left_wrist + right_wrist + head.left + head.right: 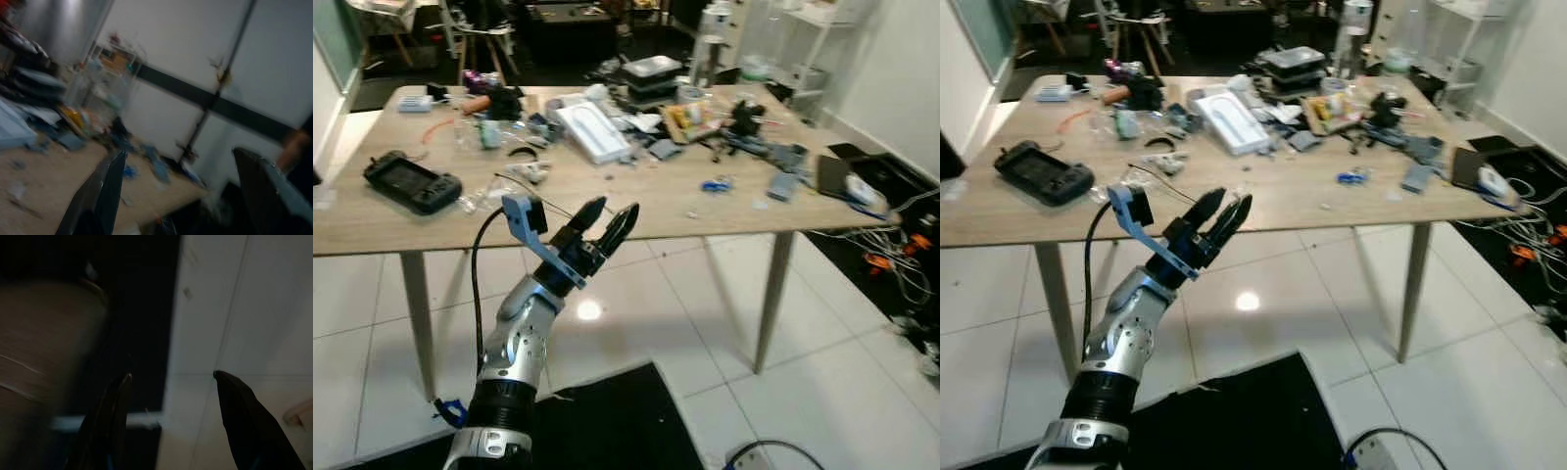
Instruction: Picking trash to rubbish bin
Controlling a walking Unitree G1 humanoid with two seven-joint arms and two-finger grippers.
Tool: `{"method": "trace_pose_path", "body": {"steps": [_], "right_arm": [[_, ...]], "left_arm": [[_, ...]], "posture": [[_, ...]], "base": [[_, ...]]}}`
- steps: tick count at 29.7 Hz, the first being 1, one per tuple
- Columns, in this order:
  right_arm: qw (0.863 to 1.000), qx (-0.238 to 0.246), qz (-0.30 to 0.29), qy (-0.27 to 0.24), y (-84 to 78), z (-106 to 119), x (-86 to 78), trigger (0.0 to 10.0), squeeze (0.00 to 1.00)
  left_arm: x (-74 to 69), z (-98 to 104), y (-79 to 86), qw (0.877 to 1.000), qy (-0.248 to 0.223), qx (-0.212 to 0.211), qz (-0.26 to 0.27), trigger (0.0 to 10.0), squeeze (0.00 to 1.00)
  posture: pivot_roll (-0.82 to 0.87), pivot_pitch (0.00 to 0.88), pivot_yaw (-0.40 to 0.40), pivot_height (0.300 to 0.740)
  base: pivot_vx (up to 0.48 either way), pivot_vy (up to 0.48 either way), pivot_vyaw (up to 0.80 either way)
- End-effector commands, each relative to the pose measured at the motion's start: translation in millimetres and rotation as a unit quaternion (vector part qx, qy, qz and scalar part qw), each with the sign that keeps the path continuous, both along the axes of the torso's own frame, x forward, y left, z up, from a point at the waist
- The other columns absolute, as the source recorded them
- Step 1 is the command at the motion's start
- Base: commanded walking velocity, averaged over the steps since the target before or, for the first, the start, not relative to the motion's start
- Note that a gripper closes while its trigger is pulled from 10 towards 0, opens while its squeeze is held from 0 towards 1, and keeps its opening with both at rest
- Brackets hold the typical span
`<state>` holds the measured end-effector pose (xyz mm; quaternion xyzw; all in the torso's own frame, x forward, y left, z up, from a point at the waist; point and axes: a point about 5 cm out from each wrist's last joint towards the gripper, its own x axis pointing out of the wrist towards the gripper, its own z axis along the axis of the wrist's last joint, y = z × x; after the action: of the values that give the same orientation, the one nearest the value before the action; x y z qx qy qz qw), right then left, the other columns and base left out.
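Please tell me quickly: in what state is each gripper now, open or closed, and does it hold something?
Left gripper: open, holding nothing, raised before the table edge.
Right gripper: open, holding nothing.

The left arm (514,352) is silver with a black ribbed cuff near its base and a small blue tag beside that cuff. Its left pincer (612,220) has two long black fingers on a black wrist block. A blue bracket (524,223) beside the block carries a small black camera, with a black cable (480,264) looping down from it.
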<state>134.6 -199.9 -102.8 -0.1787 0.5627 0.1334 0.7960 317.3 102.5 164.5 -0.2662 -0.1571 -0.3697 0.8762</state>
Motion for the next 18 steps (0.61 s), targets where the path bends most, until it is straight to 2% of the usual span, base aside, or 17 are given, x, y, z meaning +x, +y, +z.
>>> {"method": "trace_pose_path", "body": {"steps": [1,10,18], "right_arm": [[1.000,-0.008,-0.005,0.009,-7.6,-0.5,-5.1,10.0,0.00],[1.000,-0.011,-0.001,0.008,-8.5,0.0,-4.0,10.0,0.00],[1.000,-0.008,0.000,0.007,-5.6,-0.2,-3.2,10.0,0.00]], "left_arm": [[-1.9,-0.6,-11.6,1.000,0.009,0.001,-0.021,10.0,0.00],[-7.4,-1.7,-18.0,0.999,0.021,0.008,-0.039,10.0,0.00],[-9.1,-8.1,-23.0,0.998,0.034,0.041,-0.039,10.0,0.00]], "posture": [[0.07,0.000,-0.032,0.740],[0.08,0.000,-0.033,0.740],[0.08,0.000,-0.028,0.740]], "base": [[0.480,0.000,0.00],[0.480,0.000,0.00],[0.473,0.000,0.00]]}}
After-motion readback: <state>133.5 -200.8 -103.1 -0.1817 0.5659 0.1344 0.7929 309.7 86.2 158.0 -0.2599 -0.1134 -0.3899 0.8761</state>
